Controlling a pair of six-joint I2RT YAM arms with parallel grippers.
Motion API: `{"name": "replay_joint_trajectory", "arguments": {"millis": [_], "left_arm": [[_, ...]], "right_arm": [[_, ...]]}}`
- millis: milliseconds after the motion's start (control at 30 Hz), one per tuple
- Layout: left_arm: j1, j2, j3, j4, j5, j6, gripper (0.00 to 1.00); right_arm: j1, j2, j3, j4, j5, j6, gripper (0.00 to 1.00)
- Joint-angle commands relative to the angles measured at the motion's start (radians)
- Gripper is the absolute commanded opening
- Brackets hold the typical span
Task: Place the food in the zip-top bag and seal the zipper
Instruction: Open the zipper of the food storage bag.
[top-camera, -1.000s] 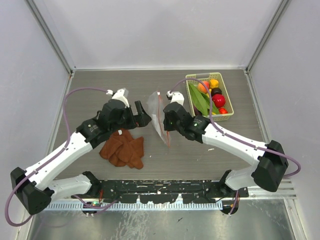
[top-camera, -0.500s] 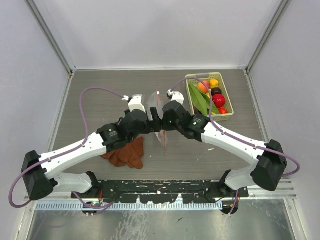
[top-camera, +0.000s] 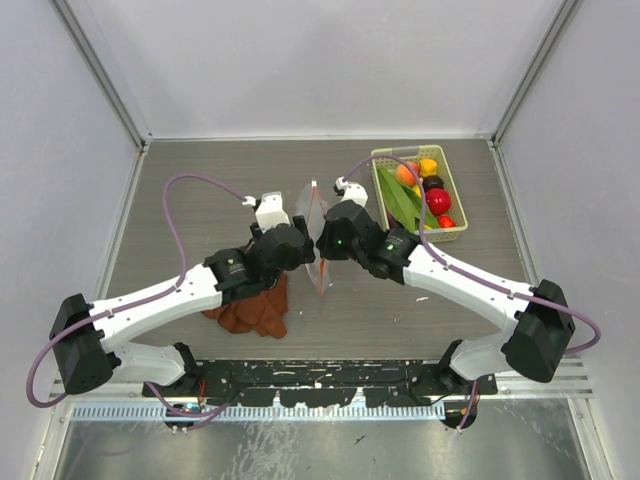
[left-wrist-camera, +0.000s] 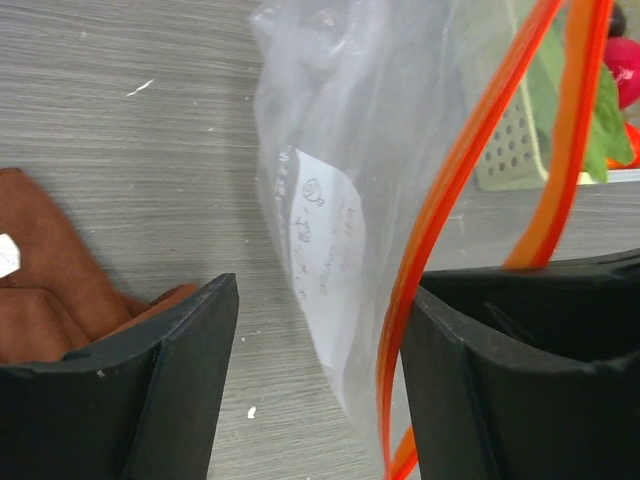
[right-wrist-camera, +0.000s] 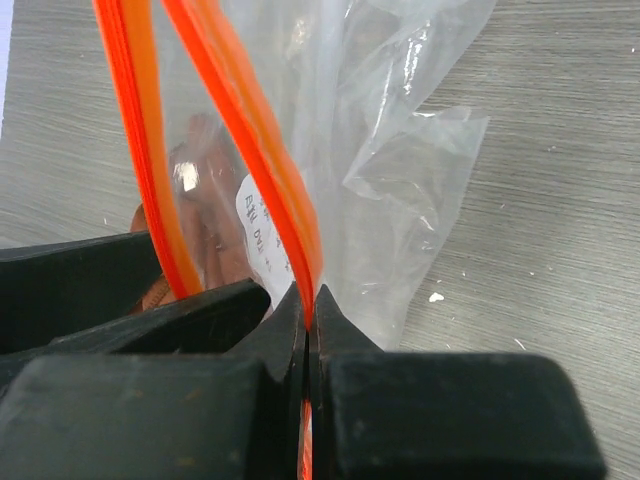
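Right now the zip-top bag is held up on edge over the table, just beside the pale green basket, on the side facing the rust-brown cloth. From above, its orange-red zipper shows as a thin line. The right gripper is clenched on one track of the zipper: in its wrist view the black fingertips meet with the strip caught between them, and the second track bows away, so the mouth gapes. The left gripper, on the bag's side away from the basket, has its jaws spread and straddles the clear film. One orange track lies along one finger, while the other finger stands clear of the plastic. The food sits in the basket: peach, orange-yellow piece, dark purple piece, red apple and long green leaves. The cloth lies crumpled farther from the basket than the bag.
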Motion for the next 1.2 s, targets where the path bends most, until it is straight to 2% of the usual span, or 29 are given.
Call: {"name": "replay_joint_trajectory", "arguments": {"millis": [0, 300, 567, 767, 1000, 1167], "left_arm": [[-0.006, -0.003, 0.02, -0.048, -0.105, -0.03, 0.62], [-0.006, -0.016, 0.024, -0.131, -0.174, -0.061, 0.5], [-0.007, 0.06, 0.043, -0.087, -0.097, -0.075, 0.41], [-0.006, 0.085, 0.068, -0.09, -0.09, -0.076, 0.26], [-0.005, 0.04, 0.099, -0.147, -0.142, -0.063, 0.0], [-0.005, 0.013, 0.15, -0.243, -0.219, -0.028, 0.0]], "right_arm": [[-0.003, -0.047, -0.006, 0.062, 0.0, 0.033, 0.01], [-0.025, -0.059, -0.025, 0.081, -0.033, 0.054, 0.01], [-0.031, -0.033, -0.027, 0.107, -0.113, 0.06, 0.01], [-0.042, -0.024, -0.028, 0.11, -0.135, 0.058, 0.01], [-0.094, -0.025, -0.035, 0.097, -0.164, 0.043, 0.01], [-0.148, -0.026, -0.044, 0.079, -0.179, 0.021, 0.01]]}}
